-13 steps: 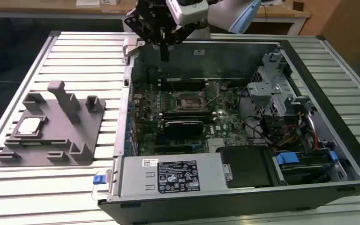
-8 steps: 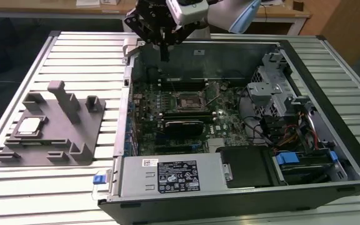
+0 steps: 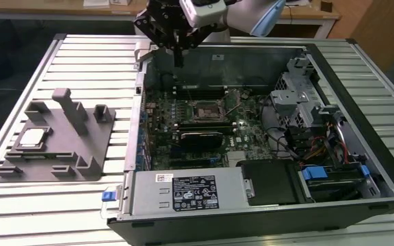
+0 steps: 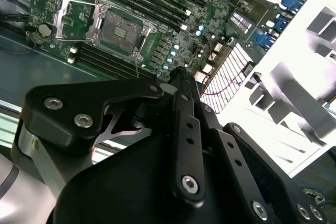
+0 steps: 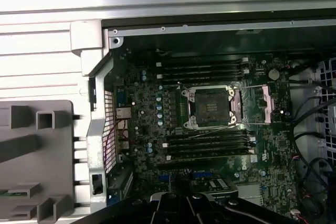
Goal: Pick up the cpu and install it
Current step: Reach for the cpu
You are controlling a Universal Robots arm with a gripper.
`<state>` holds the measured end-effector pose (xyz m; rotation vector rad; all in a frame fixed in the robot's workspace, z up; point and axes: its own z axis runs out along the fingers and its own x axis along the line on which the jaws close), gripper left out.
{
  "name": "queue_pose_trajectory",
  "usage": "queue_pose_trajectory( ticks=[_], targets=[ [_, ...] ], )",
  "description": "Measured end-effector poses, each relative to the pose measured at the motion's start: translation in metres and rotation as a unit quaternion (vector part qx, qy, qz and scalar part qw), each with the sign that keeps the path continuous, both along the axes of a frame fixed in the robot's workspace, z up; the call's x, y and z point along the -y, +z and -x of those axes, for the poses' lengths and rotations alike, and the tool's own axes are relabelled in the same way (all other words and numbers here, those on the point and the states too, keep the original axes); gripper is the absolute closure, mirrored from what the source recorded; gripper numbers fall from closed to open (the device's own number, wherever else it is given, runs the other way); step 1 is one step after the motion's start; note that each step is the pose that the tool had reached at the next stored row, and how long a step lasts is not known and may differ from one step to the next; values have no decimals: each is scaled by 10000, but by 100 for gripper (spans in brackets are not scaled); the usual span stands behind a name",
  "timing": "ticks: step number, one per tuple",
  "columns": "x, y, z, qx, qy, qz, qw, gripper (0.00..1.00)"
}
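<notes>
A slatted metal counter point(image 3: 80, 56) carries everything. On it, filling the middle and the exterior view's right, lies an open black computer case point(image 3: 266, 215) with its green motherboard point(image 3: 252, 136) facing up. The arm's black claw point(image 3: 178, 60) hangs at the upper centre of the exterior view, over the case's far wall. Its fingers are drawn together into one narrow tip with nothing between them.

At the exterior view's left, well apart from the claw, a grey fixture point(image 3: 94, 136) with upright posts sits on the counter. The cpu point(image 3: 33, 137) lies flat in a seat at the fixture's left part. It is a small square chip with a silvery-grey top and a pale rim.

The exterior view gives the chip and the whole claw. The first wrist view looks straight down on the square socket point(image 5: 210, 107). Its frame is swung open beside it, rows of memory slots run on either side, and part of the fixture point(image 5: 42, 145) lies outside the case wall. The second wrist view looks along the claw point(image 4: 177, 74) from behind, with the open socket point(image 4: 118, 30) beyond the fingertips.
</notes>
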<state>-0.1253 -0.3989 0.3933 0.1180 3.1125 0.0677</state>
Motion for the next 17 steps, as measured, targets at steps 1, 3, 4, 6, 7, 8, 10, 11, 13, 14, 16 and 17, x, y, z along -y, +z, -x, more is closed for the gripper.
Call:
queue_pose_trajectory(
  ticks=[1,3,4,6,7,8,10,11,13,14,16,17],
  targets=[
    [0,0,10,0,0,0,10000,89],
    [0,0,33,0,0,0,10000,89],
    [0,0,47,0,0,0,10000,89],
    [0,0,78,1,0,0,10000,89],
    [0,0,94,1,0,0,10000,89],
    [0,0,113,2,0,0,10000,89],
    [0,0,154,3,0,0,10000,89],
    [0,0,175,4,0,1,10000,89],
    [0,0,221,7,1,0,10000,89],
    [0,0,244,9,0,0,10000,89],
    [0,0,288,12,0,0,10000,89],
    [0,0,310,14,0,0,10000,89]
  ],
)
